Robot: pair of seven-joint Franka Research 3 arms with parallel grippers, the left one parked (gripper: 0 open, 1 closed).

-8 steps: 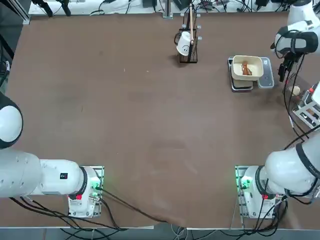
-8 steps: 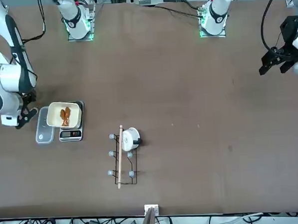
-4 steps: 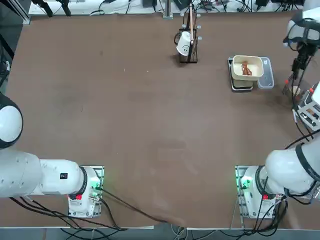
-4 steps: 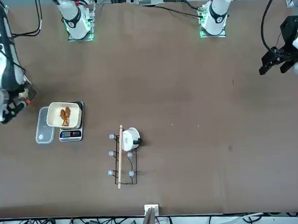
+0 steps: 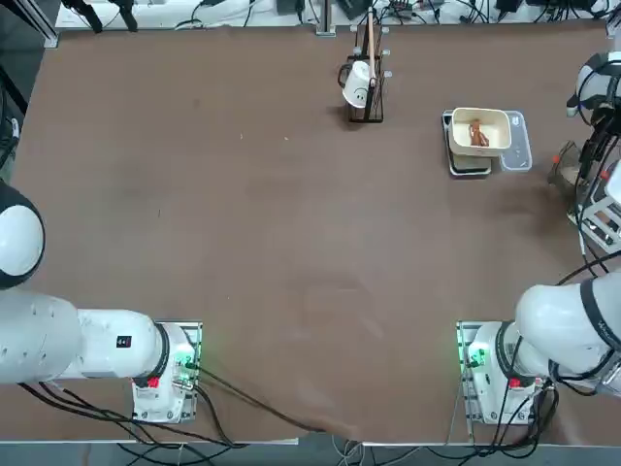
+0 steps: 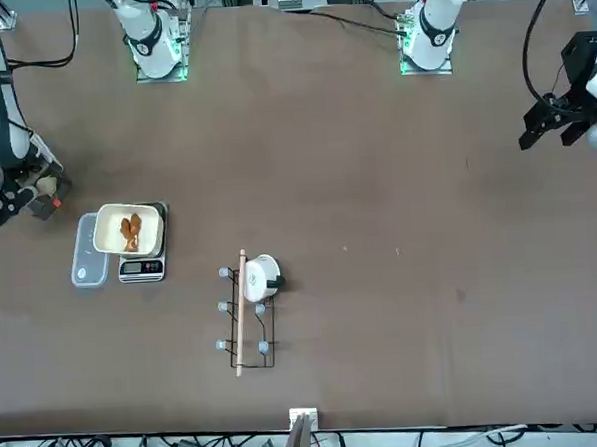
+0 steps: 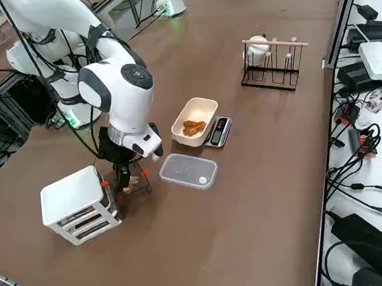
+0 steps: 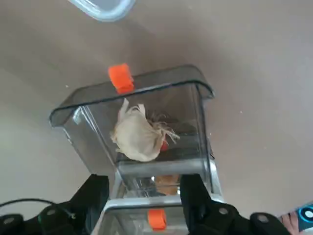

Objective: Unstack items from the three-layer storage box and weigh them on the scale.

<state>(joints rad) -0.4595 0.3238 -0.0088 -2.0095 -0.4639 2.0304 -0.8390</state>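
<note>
- Risk: the pale, garlic-like item (image 8: 138,138) lies inside a pulled-out clear drawer (image 8: 146,98) of the three-layer storage box (image 7: 77,203). The drawer walls stand close around it, so a finger coming down off-centre could strike the rim and push the drawer or shift the light rack.
- Risk: the item looks rounded with papery, wispy ends. A pinch on those ends alone would probably slip on the way to the scale.
- Risk: the scale (image 7: 218,131) carries a cream bowl (image 7: 194,121) that already holds 2 reddish-brown pieces (image 7: 192,127). A clear lid (image 7: 188,171) lies flat on the table between the rack and the scale, so a low carry could clip it.
- The right gripper (image 8: 145,196) hangs just above the open drawer at the far right of the table, fingers spread and empty.
- The item sits directly beyond the fingertips, roughly centred between them, not yet touched.
- An orange tab (image 8: 120,78) marks the drawer front.
</note>
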